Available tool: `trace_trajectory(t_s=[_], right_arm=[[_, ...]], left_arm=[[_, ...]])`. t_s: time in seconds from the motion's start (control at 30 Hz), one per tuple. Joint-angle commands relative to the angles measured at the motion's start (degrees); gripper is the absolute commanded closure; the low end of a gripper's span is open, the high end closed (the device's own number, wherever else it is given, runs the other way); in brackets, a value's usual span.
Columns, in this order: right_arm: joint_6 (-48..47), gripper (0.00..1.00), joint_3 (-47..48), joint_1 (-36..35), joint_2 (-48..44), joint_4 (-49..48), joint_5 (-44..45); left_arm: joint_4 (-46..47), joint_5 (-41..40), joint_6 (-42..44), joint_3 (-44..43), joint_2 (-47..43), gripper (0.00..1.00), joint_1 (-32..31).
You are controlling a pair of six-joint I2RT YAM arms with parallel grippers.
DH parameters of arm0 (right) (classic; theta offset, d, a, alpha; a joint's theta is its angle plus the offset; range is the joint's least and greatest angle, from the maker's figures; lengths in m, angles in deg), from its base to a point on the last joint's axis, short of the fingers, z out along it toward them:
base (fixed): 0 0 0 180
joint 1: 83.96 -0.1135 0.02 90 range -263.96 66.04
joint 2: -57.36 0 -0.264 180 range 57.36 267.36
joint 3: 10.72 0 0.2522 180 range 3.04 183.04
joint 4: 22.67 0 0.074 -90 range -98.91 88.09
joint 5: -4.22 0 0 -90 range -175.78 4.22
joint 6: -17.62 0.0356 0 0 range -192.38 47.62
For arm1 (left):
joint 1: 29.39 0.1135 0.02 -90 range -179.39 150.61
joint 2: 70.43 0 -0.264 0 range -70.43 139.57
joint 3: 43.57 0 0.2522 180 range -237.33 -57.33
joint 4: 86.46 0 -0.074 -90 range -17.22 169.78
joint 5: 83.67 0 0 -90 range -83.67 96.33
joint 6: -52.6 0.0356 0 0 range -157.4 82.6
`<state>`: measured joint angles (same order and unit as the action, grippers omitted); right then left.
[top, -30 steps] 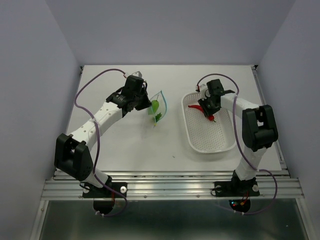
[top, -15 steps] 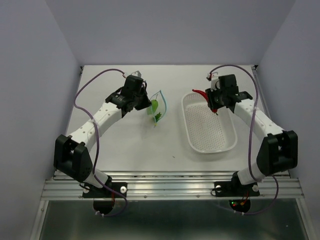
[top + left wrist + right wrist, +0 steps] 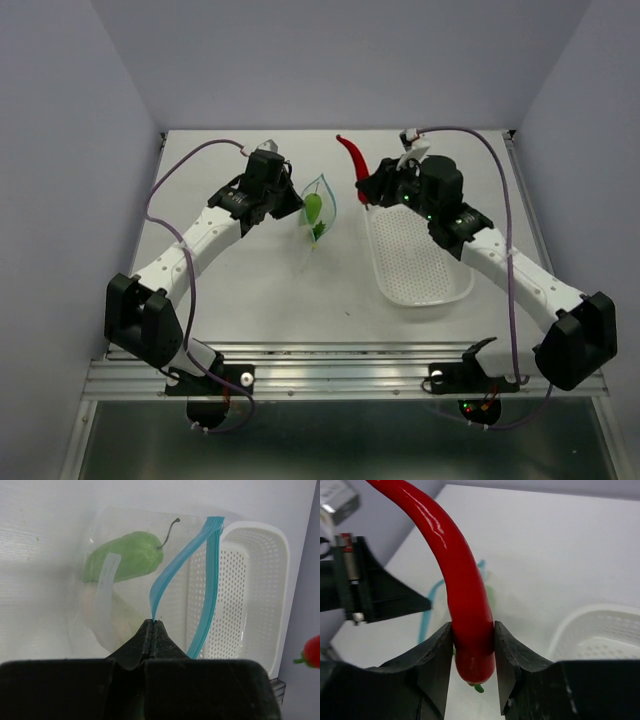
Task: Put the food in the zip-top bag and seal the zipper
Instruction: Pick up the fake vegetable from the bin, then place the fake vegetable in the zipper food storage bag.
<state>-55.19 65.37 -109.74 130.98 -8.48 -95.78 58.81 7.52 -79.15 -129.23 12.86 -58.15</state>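
A: Left gripper [image 3: 154, 625]?
B: Pinched shut on one lip of the zip-top bag [image 3: 135, 525], right at the light blue zipper [image 3: 206, 575]. The mouth gapes and the two zipper strips are apart.
A: Anything inside?
B: A green cucumber-like piece [image 3: 127, 560] with a curled stem, at 11 o'clock in the left wrist view. There's something pale under it, too blurred to name.
A: Right gripper [image 3: 472, 647]?
B: Narrowed onto the red chili [image 3: 462, 585], clamped near its stem end. The tip curves up toward 11 o'clock. It's in the air, outside the bag.
A: Top view placement?
B: The chili is at 1 o'clock of the bag, near it, by the 11 o'clock corner of the white perforated basket [image 3: 425, 290]. The basket sits at 3 o'clock of the bag on the table [image 3: 260, 290].
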Motion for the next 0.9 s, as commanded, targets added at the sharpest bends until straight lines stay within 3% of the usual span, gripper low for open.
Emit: trace_trajectory(t_s=[0.0, 0.07, 0.27, 0.43, 0.67, 0.87], right_arm=[[10.93, 0.71, 0.78, -7.79, 5.27, -18.60, 7.71], [12.24, 0.71, 0.95, -10.16, 8.10, -23.51, 9.11], [11.11, 0.73, 5.87, -14.99, 16.97, -24.24, 18.24], [14.19, 0.73, 4.04, -17.89, 20.15, -29.25, 22.65], [15.24, 0.66, 3.95, -22.02, 21.74, -27.32, 31.09], [21.03, 0.65, 4.99, -24.93, 22.26, -19.69, 41.10]], left_arm=[[2.78, -0.58, -2.10, 0.53, -2.69, 1.00, 0.01], [3.04, -0.58, -2.45, 0.71, -2.78, 1.00, 0.01], [2.78, -2.51, -3.59, 0.27, -2.69, 1.00, 0.01], [2.52, -3.30, -4.03, -0.17, -2.52, 1.00, 0.01], [2.08, -4.62, -5.26, -0.44, -1.99, 1.00, 0.01], [3.48, -5.32, -7.02, 0.88, -2.95, 1.00, 0.10]])
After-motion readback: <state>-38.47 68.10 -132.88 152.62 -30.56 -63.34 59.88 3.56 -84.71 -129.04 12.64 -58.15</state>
